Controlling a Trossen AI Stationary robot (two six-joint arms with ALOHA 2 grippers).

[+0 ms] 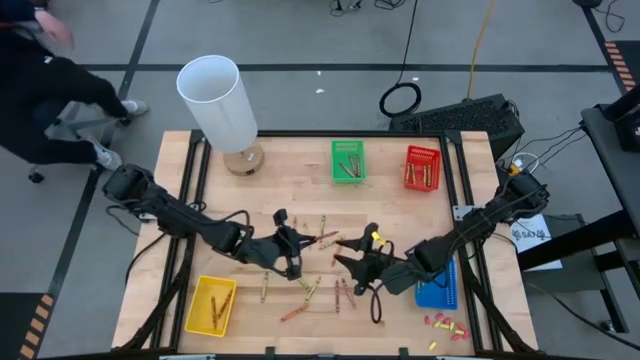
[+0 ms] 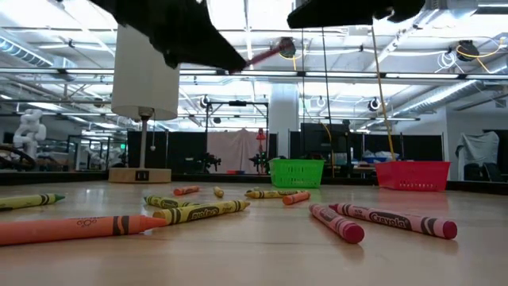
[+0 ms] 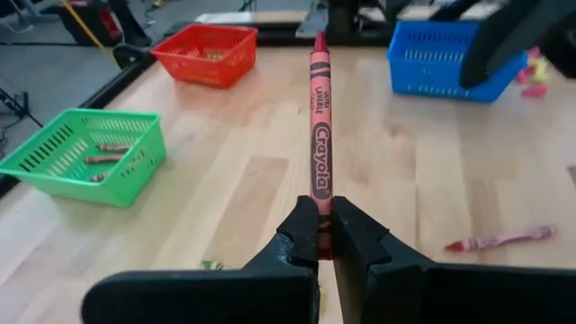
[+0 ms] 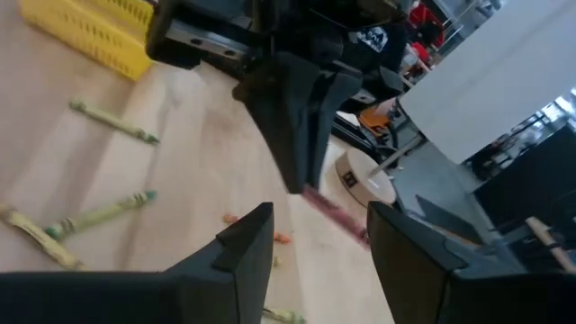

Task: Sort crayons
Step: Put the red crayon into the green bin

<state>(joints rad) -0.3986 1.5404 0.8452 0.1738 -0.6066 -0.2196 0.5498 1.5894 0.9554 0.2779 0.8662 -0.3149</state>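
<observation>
My left gripper [image 1: 303,243] is shut on a red crayon [image 3: 321,126] above the middle of the table; the crayon also shows in the high view [image 1: 325,238] and high up in the low view [image 2: 268,54]. My right gripper [image 1: 352,252] is open and empty just beyond the crayon's free tip, facing it; in its wrist view [image 4: 319,238] the crayon [image 4: 335,211] sticks out of my left gripper's fingers. Several loose crayons [image 1: 310,290] lie flat on the wood. The green basket [image 1: 348,160], red basket [image 1: 422,167] and yellow basket [image 1: 211,305] each hold some crayons. My left gripper pinches the red crayon's blunt end [image 3: 321,232] between its two fingers. The crayon runs on in line with the fingers, toward the table's right, its pointed tip [image 3: 319,40] away from them. It is about level and lifted clear of the table.
A blue basket [image 1: 437,288] stands under my right arm. A white lamp [image 1: 220,100] stands at the far left. Small red and yellow bits [image 1: 445,325] lie at the near right corner. Crayons lie near the table's front [image 2: 198,213]. A person [image 1: 40,80] is beyond the table's far left.
</observation>
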